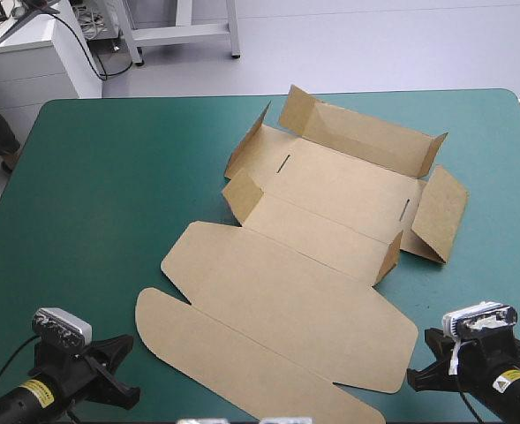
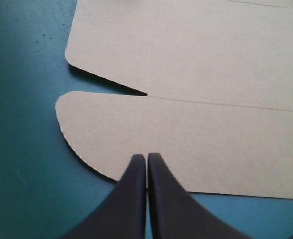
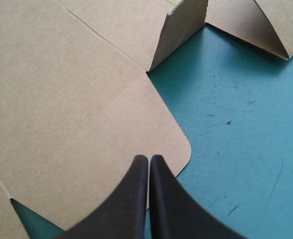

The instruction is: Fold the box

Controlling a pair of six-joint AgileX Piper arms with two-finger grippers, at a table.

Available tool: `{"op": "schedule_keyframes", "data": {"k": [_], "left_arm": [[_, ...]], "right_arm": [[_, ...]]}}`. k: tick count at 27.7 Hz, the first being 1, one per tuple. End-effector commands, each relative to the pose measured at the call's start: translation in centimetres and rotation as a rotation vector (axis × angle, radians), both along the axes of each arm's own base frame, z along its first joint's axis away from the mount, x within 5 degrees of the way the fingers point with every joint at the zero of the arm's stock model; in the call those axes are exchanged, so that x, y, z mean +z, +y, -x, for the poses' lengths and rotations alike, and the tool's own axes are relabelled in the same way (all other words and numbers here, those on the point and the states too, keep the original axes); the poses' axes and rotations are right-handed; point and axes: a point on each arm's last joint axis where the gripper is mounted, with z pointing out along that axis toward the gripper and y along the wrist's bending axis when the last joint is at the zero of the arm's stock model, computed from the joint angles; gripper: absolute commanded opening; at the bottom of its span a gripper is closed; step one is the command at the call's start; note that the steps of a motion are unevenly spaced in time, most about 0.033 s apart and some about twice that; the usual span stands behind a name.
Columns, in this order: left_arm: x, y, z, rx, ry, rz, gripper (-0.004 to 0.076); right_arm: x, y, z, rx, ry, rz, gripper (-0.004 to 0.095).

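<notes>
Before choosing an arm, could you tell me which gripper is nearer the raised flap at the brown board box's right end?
Right. The right gripper is over the box's near right corner, the flap ahead; the left gripper over its near left.

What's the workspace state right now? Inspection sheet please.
surface: teal-green table cover, a few small dark scuffs beside the box's right side.
job's things: brown cardboard box sheet, lid panels lying flat, far-end wall flaps partly raised, none tucked.
clutter: nothing seen.
grippers: left gripper shut, at the sheet's rounded near-left flap; right gripper shut, at its rounded near-right corner; neither holds the board.
cables: black ones at both grippers, more by the white cabinet at top left.
surroundings: white cabinet and metal stand beyond the table's far edge, part of a person at the far left.
</notes>
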Motion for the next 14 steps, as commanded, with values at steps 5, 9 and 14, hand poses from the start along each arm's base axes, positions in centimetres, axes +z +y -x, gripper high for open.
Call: {"op": "schedule_keyframes", "data": {"k": [5,9,14], "left_arm": [[1.44,-0.13,-0.37,0.014,-0.071,0.046,-0.0008],[1.44,-0.13,-0.37,0.014,-0.071,0.046,-0.0008],[1.38,-0.14,-0.41,0.015,-0.073,0.048,-0.0008]], "right_arm": [[1.2,0.04,-0.32,-0.005,-0.069,-0.014,-0.0004],[1.19,0.04,-0.34,-0.005,-0.067,-0.014,-0.0004],[1.71,0.04,-0.23,-0.002,-0.078,-0.009,-0.0004]]}}
